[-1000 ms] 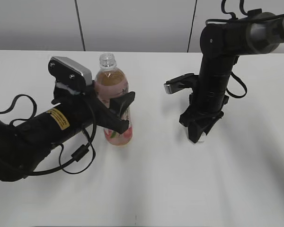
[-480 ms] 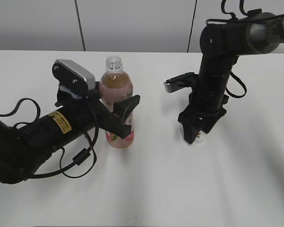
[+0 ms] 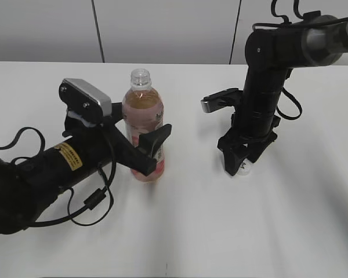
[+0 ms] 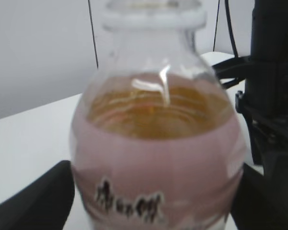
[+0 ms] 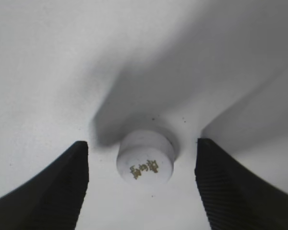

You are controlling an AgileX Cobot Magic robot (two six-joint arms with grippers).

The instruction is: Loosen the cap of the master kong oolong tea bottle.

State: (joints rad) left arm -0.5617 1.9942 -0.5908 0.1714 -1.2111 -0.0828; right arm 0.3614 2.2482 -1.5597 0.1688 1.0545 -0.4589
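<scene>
The master kong oolong tea bottle [image 3: 142, 116] stands upright on the white table, its neck open with no cap on it. My left gripper [image 3: 141, 146] is open around its pink label, one black finger on each side; the left wrist view shows the bottle [image 4: 158, 158] filling the frame between the fingers [image 4: 156, 203]. The small white cap [image 3: 244, 169] lies on the table to the right, apart from the bottle. My right gripper [image 3: 239, 164] points straight down over it. In the right wrist view the cap [image 5: 145, 160] sits between the open fingers [image 5: 144, 187], touching neither.
The white table [image 3: 220, 231] runs back to a grey panelled wall. Black cables [image 3: 93, 200] [image 3: 293, 104] loop beside the left arm and behind the right arm. Nothing else stands on the table.
The left gripper and the bottle have shifted a little to the right, then the wrist has dropped slightly. The right gripper has stayed over the cap with its fingers spread wider.
</scene>
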